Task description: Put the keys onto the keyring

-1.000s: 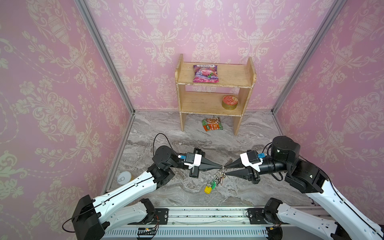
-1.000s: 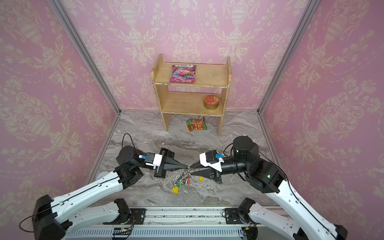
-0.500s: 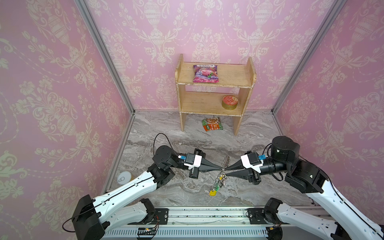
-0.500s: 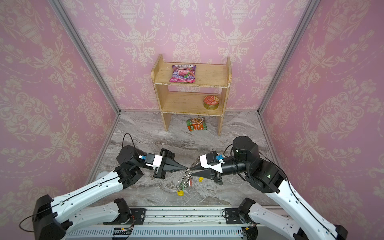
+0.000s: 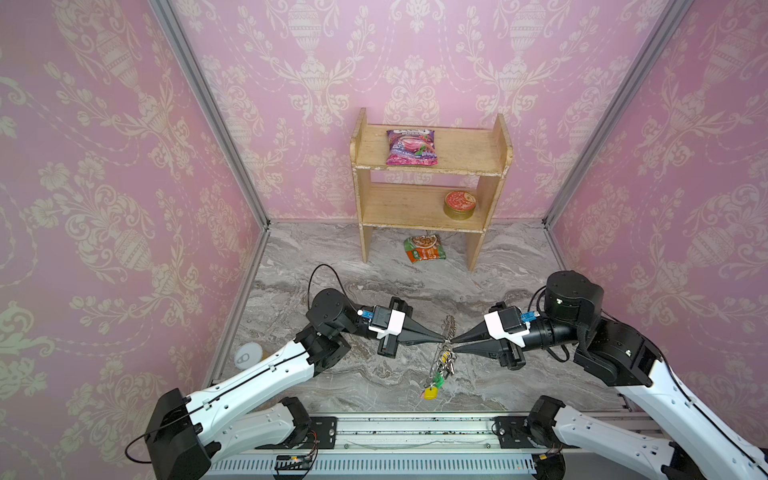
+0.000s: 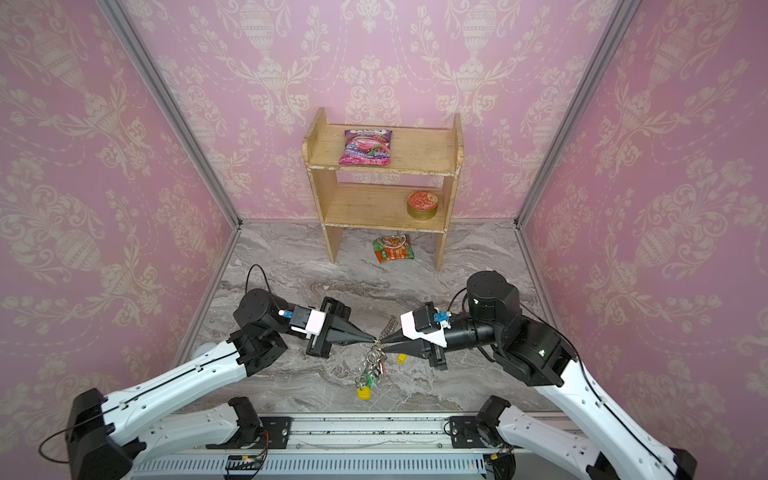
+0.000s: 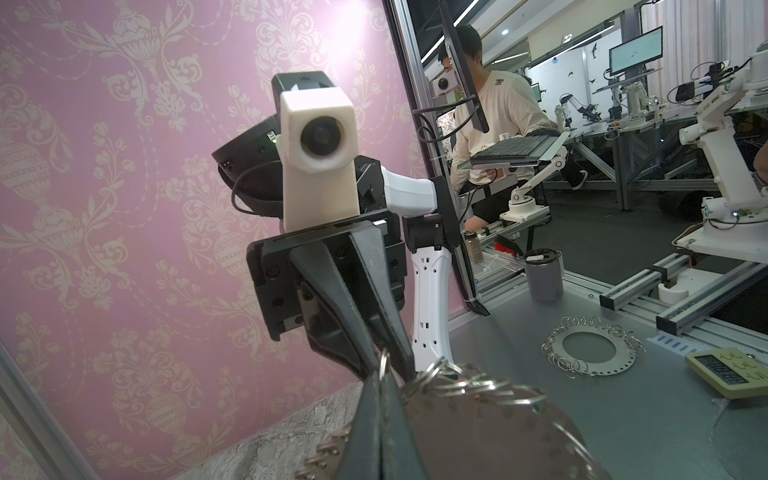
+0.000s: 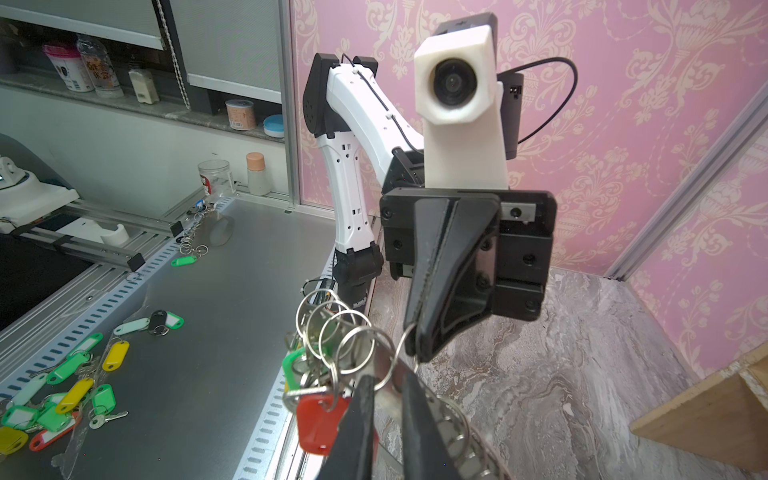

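Observation:
The keyring (image 5: 449, 328) (image 6: 390, 326) hangs edge-on above the marble floor, between both grippers' tips. My left gripper (image 5: 443, 340) (image 7: 380, 376) is shut on its rim, next to the silver loops; the grey-brown band (image 7: 478, 432) fills the view beside it. My right gripper (image 5: 454, 347) (image 8: 387, 378) meets it from the opposite side, its jaws a narrow gap apart with the band's edge and a loop between them. A bunch of keys (image 5: 440, 370) dangles from the loops, showing a red tag (image 8: 318, 419), a green tag (image 8: 293, 365) and a yellow tag (image 5: 431, 392) lowest. A further yellow tag (image 6: 401, 358) shows under the right gripper.
A wooden shelf (image 5: 430, 166) stands at the back wall with a pink bag (image 5: 411, 146) and a tin (image 5: 459, 205); a packet (image 5: 424, 248) lies under it. A white disc (image 5: 248, 355) sits by the left wall. Outside, several loose tagged keys (image 8: 62, 399) and another hoop (image 7: 590, 351) lie on the bench.
The keyring has swung up to stand edge-on between the tips, and the key bunch now hangs lower, toward the front. The right jaws have narrowed. Both arms stay nearly in place.

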Available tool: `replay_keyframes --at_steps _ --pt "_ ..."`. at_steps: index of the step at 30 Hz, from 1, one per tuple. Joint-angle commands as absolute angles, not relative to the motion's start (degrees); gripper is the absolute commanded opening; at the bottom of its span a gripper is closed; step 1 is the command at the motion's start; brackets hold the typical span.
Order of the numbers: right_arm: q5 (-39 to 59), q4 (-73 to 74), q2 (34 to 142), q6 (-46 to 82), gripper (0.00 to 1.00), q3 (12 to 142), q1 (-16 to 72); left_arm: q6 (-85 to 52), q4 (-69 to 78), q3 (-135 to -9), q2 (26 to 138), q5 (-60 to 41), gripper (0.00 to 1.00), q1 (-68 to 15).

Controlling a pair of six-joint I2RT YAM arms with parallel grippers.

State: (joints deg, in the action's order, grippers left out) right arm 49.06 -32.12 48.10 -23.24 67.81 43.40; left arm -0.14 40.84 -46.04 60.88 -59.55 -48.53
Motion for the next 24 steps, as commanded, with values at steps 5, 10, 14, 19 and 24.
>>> replay_keyframes --at_steps 5,10,14,19,24 --pt "52.7 -34.1 48.8 -24.9 0.12 69.5 45.2 -0.5 40.9 -48.3 61.4 -57.0 0.0 -48.0" --pt "52.6 -35.0 49.4 -25.4 0.09 69.9 45.5 -0.1 40.3 -48.3 61.4 -57.0 0.0 -48.0" --pt "52.0 -35.8 49.7 -25.6 0.1 70.0 45.5 0.9 39.0 -48.2 61.0 -56.8 0.0 -47.9" --pt "50.3 -37.7 50.1 -25.5 0.21 70.1 45.6 3.1 35.5 -48.3 60.2 -56.6 0.0 -47.9" --pt "45.4 -38.0 48.7 -23.9 0.35 69.0 45.6 5.0 32.9 -47.5 58.7 -55.6 0.0 -48.0"
